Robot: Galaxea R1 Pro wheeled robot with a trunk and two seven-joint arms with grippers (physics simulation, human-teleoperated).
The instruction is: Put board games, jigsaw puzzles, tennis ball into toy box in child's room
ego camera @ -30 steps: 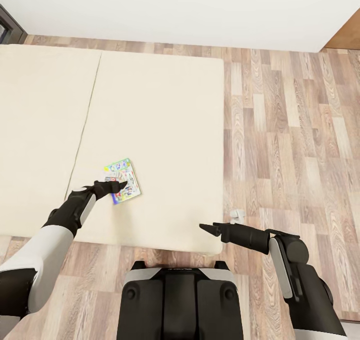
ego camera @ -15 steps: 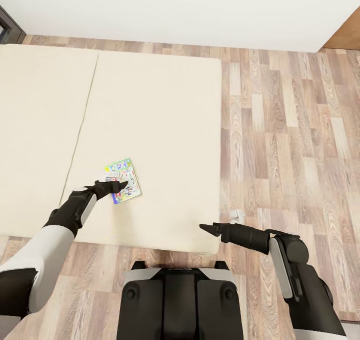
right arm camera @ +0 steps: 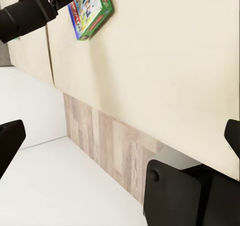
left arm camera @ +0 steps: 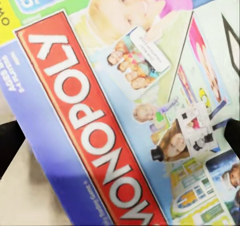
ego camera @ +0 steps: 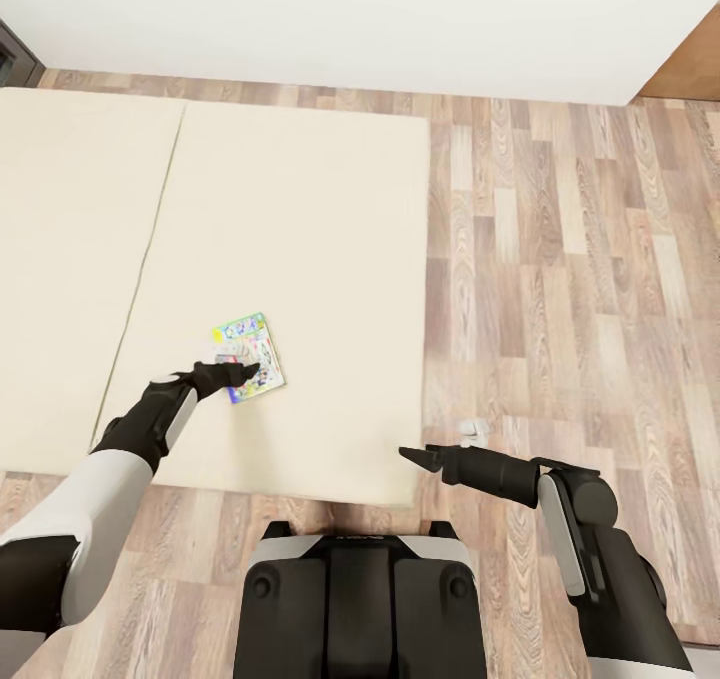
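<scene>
Board game (ego camera: 249,357): flat Monopoly box held above the bed (ego camera: 300,259), near its front edge. Left tool (ego camera: 243,369) over the box, fingers spread either side of it, box gripped. Right tool (ego camera: 413,455) beyond the bed's front corner above the floor (ego camera: 580,259), open, empty.

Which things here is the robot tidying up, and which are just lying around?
For the job:
board game
bed beneath it
left gripper over the game

Just there:
floor
white wall
</scene>
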